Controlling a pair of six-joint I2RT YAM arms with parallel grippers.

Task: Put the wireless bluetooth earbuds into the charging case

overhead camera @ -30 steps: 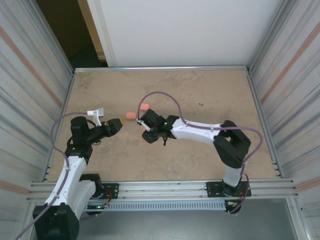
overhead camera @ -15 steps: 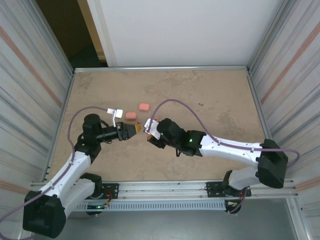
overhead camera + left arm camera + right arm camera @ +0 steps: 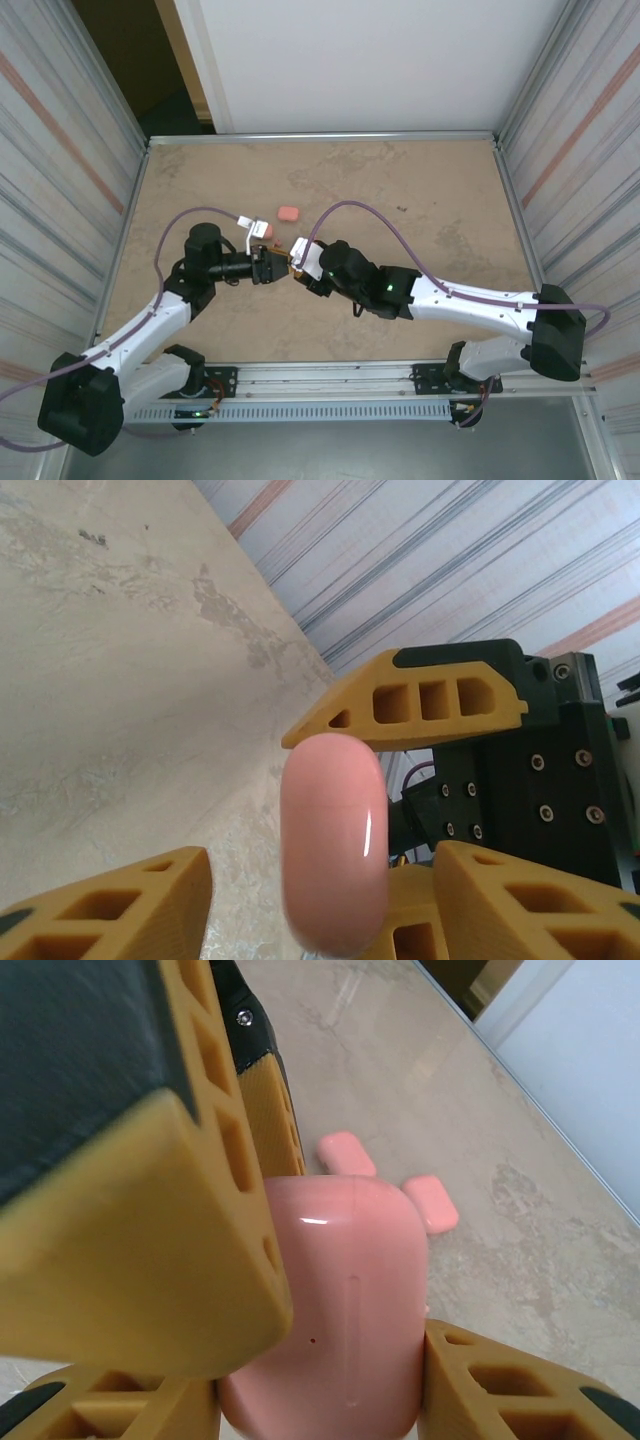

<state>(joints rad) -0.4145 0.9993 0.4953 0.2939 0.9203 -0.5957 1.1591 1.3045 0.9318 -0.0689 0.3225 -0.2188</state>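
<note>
Gripping seen at right fingers: pink charging case clamped between them, near centre of desk. Left fingers seen parted, set either side of same case, with gap visible on one side. Contact on other side cannot be told. Arms seen tip to tip in top view. Second pink case and third pink case laid flat on desk just beyond, near each other, apart from all fingers.

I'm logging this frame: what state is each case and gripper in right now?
Held case: closed, clamped by the right gripper.
Right gripper: shut on held case.
Left gripper: open, fingers straddling held case.
Loose cases: closed, lying flat on the table.
</note>
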